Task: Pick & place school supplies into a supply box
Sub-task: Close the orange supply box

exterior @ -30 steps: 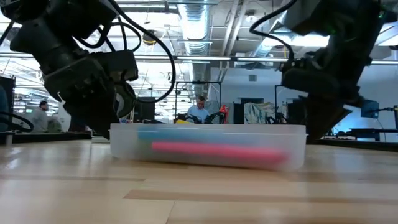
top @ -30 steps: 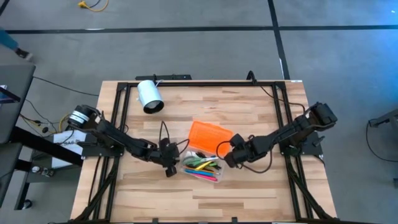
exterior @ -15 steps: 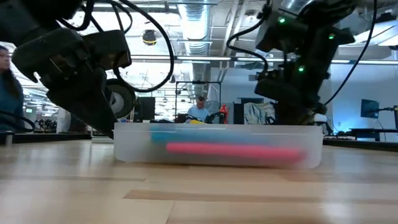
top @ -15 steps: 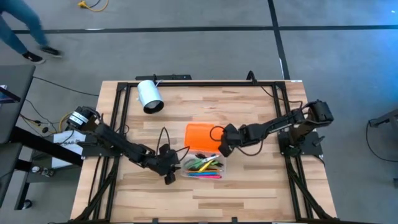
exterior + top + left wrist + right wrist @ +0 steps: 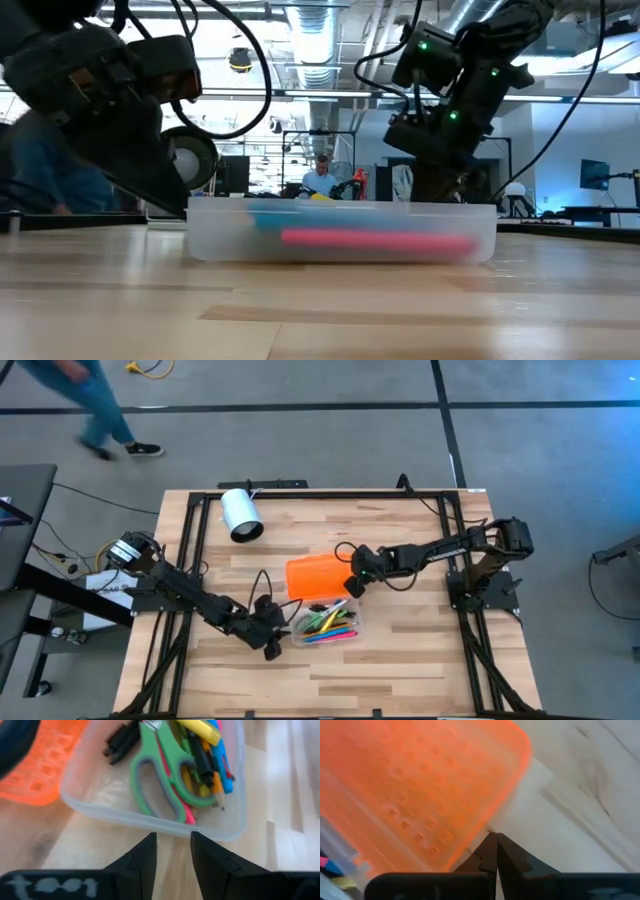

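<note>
High view: the clear supply box [image 5: 330,624] sits near the middle of the wooden surface [image 5: 400,650], filled with pens and markers [image 5: 328,626] and green-handled scissors [image 5: 162,777]. Its orange lid [image 5: 316,577] lies flat just beside the box, on the far side. The left gripper [image 5: 272,643] rests by the box's left end, jaws a little apart and holding nothing. The right gripper [image 5: 354,582] has its jaws closed together, tip at the lid's right edge, gripping nothing. A white cylinder [image 5: 240,515] lies well apart near the far left corner.
</note>
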Robot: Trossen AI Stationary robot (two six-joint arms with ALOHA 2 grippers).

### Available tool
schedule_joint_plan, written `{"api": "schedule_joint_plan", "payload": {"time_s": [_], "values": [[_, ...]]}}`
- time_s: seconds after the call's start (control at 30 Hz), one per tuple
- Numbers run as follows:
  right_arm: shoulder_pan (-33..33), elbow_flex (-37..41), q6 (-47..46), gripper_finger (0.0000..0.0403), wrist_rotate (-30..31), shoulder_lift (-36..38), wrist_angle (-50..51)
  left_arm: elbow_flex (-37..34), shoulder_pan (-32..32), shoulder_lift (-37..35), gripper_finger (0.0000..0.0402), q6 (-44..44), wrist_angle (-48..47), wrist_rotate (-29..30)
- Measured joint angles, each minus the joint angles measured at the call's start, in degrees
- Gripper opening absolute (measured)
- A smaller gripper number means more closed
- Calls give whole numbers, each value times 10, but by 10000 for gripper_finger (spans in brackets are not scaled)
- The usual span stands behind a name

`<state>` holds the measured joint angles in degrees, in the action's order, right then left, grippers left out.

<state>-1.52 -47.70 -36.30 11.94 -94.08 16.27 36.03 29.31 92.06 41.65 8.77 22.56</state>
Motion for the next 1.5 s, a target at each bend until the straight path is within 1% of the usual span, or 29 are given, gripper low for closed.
{"api": "schedule_joint_plan", "payload": {"time_s": [0.1,0.2,0.37,0.47,0.53,0.6,0.7,0.77,0.87,1.03,1.3,1.5], "values": [[-2,0,-31,0,6,1,33,0,4,-1,107,8,-3,34],[16,0,-51,0,35,16,58,0,8,-5,107,18,-6,76],[50,0,-79,0,68,54,86,0,5,-6,107,28,-70,83],[77,0,-91,0,79,82,69,0,0,-6,107,58,-131,100],[103,0,-89,0,79,93,37,0,-6,-6,107,80,-161,124],[129,0,-82,0,79,97,-9,-1,-20,-6,107,84,-172,138],[162,-1,-69,0,78,83,-70,-7,-55,-6,107,53,-154,125],[178,0,-74,0,76,64,-90,-7,-84,-6,107,37,-151,111],[197,1,-104,0,77,43,-101,-7,-120,-6,107,20,-152,102],[225,1,-121,0,77,27,-126,-7,-172,-2,107,-22,-140,64],[269,-2,-158,0,73,7,-142,-7,-226,-2,107,-83,-105,32],[302,0,-206,0,64,-18,-131,-7,-247,-2,107,-99,-101,19]]}}
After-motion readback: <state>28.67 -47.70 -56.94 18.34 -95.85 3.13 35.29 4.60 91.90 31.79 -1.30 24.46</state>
